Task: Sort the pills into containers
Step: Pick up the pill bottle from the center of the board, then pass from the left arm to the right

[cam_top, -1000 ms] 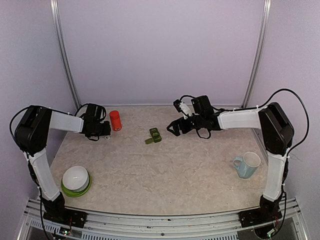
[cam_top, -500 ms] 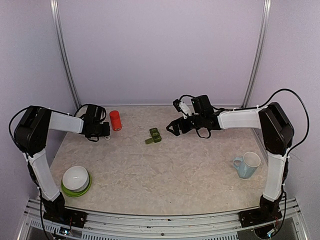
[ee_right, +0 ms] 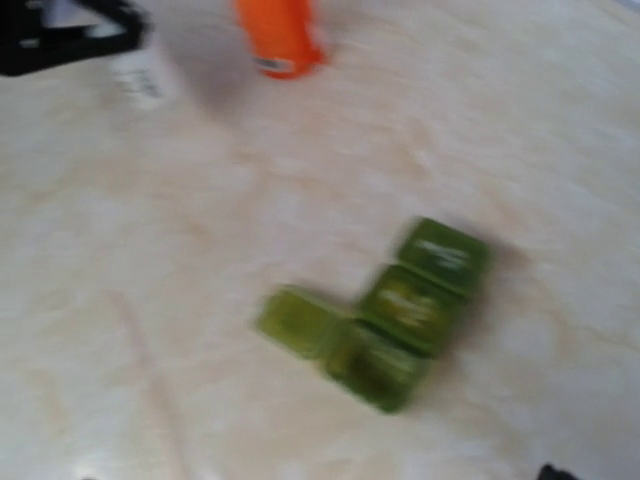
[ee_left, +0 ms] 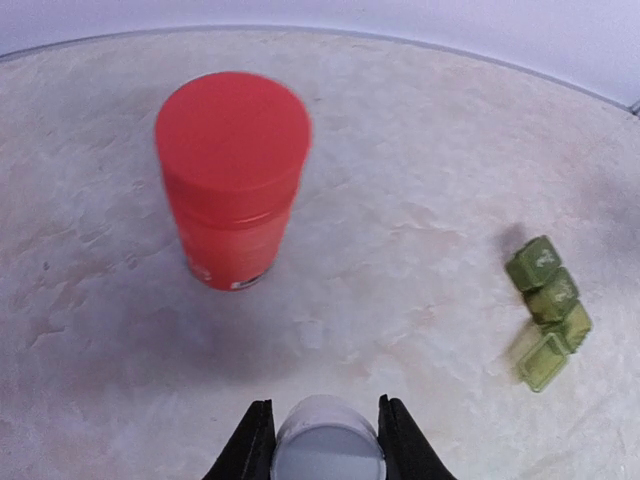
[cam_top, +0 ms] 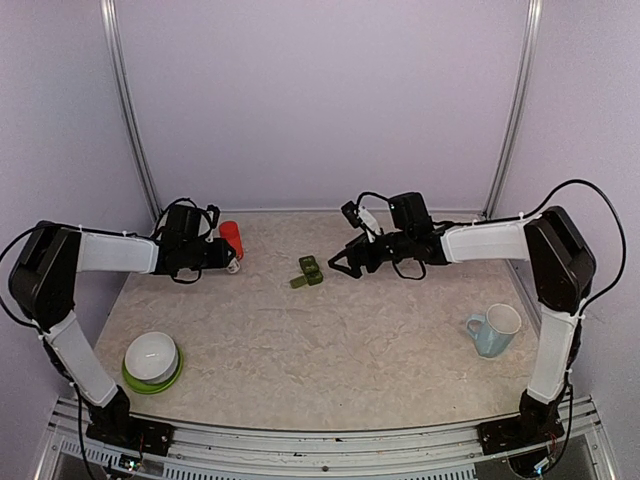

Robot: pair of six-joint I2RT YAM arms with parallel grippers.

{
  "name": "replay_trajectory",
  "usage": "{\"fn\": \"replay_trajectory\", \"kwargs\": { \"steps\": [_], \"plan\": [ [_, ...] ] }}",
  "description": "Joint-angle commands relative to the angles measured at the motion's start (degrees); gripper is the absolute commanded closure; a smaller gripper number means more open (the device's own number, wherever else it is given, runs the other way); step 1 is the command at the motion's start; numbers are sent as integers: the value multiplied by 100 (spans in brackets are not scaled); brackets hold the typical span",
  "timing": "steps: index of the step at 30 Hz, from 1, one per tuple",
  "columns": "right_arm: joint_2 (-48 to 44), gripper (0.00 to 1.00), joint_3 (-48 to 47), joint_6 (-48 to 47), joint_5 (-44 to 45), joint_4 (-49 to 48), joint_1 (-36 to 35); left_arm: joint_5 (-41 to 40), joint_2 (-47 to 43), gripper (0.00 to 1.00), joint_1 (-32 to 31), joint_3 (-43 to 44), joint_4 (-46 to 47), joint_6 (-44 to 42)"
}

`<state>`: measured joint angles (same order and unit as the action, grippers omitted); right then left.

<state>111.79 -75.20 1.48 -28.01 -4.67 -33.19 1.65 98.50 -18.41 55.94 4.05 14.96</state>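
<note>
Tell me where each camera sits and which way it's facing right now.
Top external: fixed above and behind the robot, looking down over the table; the left gripper and the right gripper both show, reaching away from it.
Left wrist: low over the table, facing the orange-red bottle; its fingers clamp a small white bottle.
Right wrist: blurred, looking down at the green containers; hardly any of its own gripper shows.
Shared: both wrist views hold the green containers and the orange-red bottle.
</note>
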Motion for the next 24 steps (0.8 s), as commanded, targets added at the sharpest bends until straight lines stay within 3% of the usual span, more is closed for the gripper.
{"fn": "replay_trajectory", "kwargs": {
  "steps": [1, 8, 24],
  "plan": [
    [-483, 7, 313, -215, -1029, -635, -26, 955, -477, 81, -153, -266, 693, -112],
    [-749, 6, 619, -274, -1660, -1068, -90, 1643, -935, 76, -503, -530, 1274, -103],
    [-1240, 8, 1186, -203, -2623, -2211, -584, 2840, -1448, 75, -1781, -655, 2384, -454]
  ]
}}
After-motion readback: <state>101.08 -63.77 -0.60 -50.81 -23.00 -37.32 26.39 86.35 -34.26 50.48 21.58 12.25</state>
